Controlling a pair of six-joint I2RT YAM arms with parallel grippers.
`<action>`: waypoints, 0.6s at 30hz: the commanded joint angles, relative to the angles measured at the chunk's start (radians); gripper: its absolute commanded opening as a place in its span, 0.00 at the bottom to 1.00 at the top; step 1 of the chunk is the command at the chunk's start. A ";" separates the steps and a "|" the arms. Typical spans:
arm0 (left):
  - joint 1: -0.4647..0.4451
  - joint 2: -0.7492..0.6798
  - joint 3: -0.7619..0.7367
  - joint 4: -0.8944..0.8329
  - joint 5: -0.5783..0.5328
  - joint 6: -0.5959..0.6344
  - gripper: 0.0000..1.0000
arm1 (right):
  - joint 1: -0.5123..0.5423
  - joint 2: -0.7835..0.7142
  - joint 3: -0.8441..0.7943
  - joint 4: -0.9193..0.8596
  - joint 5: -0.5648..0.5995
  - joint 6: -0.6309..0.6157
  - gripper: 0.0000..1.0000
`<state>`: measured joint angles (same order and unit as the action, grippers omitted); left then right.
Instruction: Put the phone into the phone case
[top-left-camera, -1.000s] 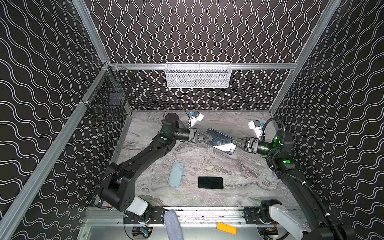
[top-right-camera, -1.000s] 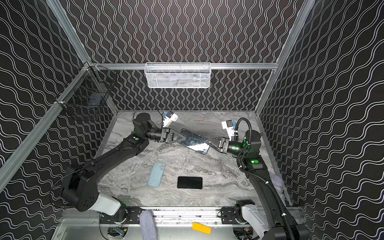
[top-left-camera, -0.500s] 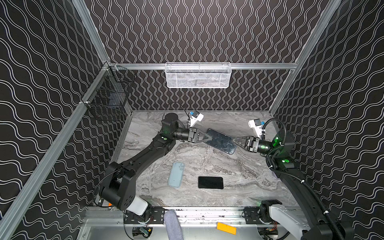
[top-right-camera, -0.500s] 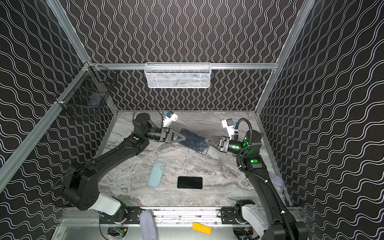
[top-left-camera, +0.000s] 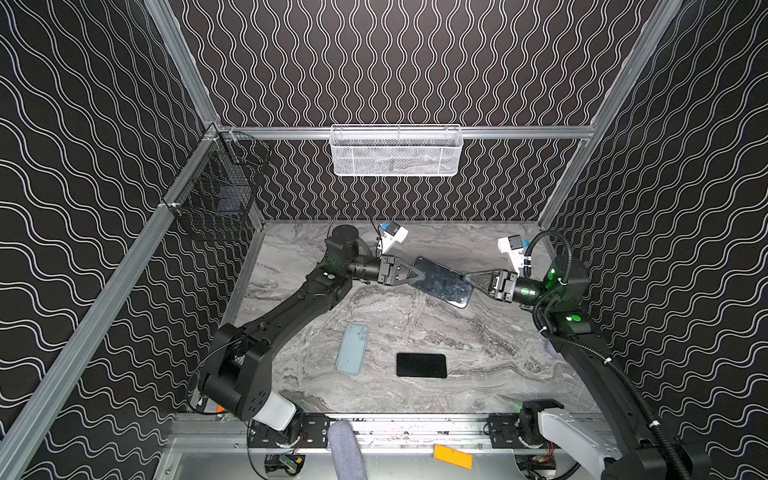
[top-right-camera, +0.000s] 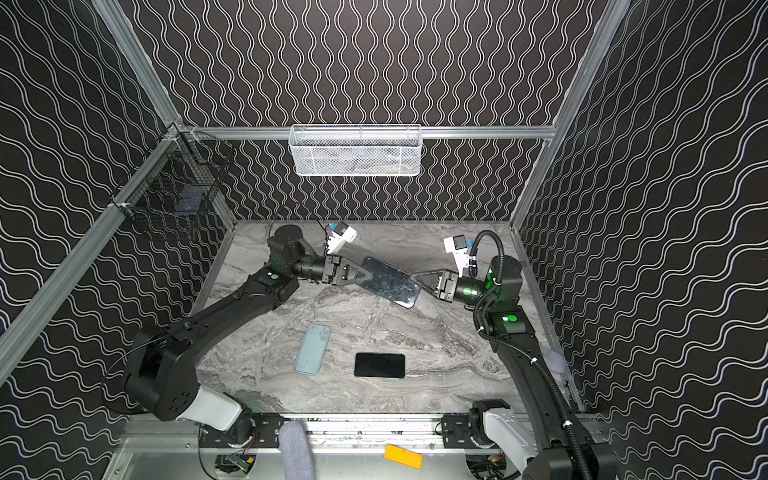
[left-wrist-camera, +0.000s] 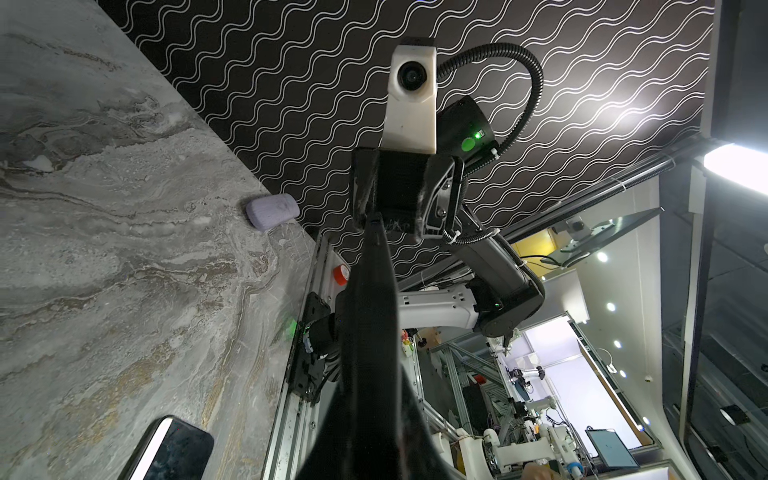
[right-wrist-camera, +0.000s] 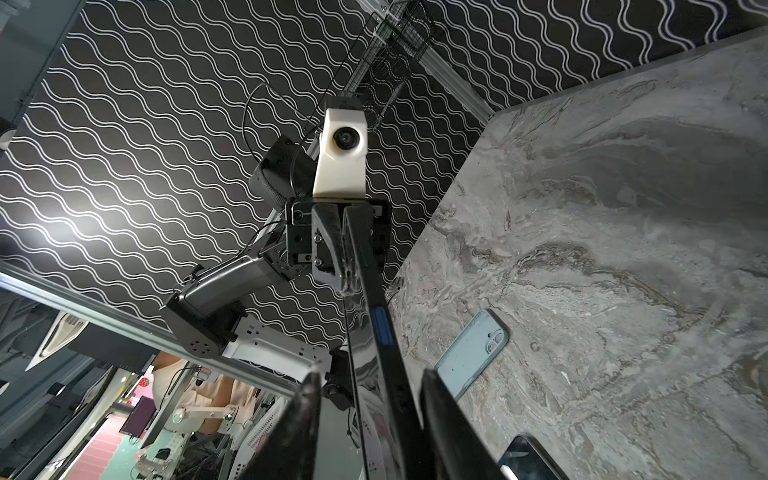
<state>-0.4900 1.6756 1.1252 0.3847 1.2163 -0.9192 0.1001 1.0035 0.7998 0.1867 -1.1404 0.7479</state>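
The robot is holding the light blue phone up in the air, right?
No. The left gripper holds up the dark glossy one; the light blue one lies flat on the table, as both top views show.

White mesh basket (top-left-camera: 396, 151): hung on the rear rail. Black wire basket (top-left-camera: 216, 195): hung on the left rail. Orange block (top-left-camera: 453, 456) and grey padded cylinder (top-left-camera: 347, 451): in front of the marble tabletop (top-left-camera: 457, 332). Lavender object (left-wrist-camera: 272, 211): on the tabletop, at the right wall.

On the table (top-left-camera: 457, 332) the phone case (top-left-camera: 352, 349) lies left of the phone (top-left-camera: 421, 365), both in front of the slab (top-left-camera: 442, 282) held aloft.
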 joint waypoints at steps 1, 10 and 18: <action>0.001 -0.002 0.017 0.011 0.019 0.023 0.00 | 0.001 0.022 0.027 0.072 -0.065 0.011 0.48; -0.010 0.017 0.010 0.133 0.041 -0.068 0.00 | 0.063 0.139 0.079 0.186 -0.130 0.063 0.49; -0.022 0.003 0.042 -0.035 0.037 0.059 0.00 | 0.147 0.222 0.168 0.113 -0.119 -0.011 0.34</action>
<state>-0.5076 1.6825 1.1542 0.3805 1.2564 -0.9157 0.2329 1.2148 0.9524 0.2871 -1.2587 0.7586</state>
